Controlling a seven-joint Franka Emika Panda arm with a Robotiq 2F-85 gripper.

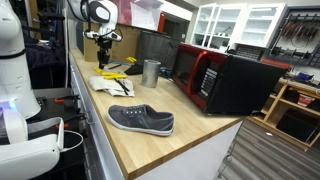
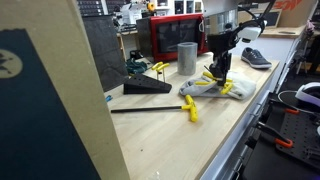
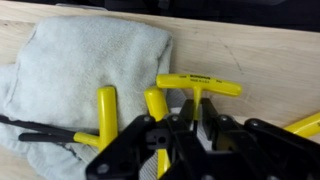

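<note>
My gripper (image 3: 193, 120) hangs over a light grey towel (image 3: 80, 70) on a wooden counter. Its fingers are shut on the thin shaft of a yellow T-handle tool (image 3: 198, 85), whose crossbar lies just beyond the fingertips. Two more yellow handles (image 3: 105, 110) (image 3: 155, 103) lie on the towel just left of it, and another (image 3: 305, 125) shows at the right edge. In both exterior views the gripper (image 1: 103, 60) (image 2: 218, 68) points down onto the towel (image 1: 110, 85) (image 2: 205, 90).
A grey shoe (image 1: 141, 120) (image 2: 253, 58), a metal cup (image 1: 151, 72) (image 2: 187, 58) and a red and black microwave (image 1: 225, 80) stand on the counter. A long rod with a yellow handle (image 2: 190, 110) and a black wedge (image 2: 147, 87) lie beyond the towel.
</note>
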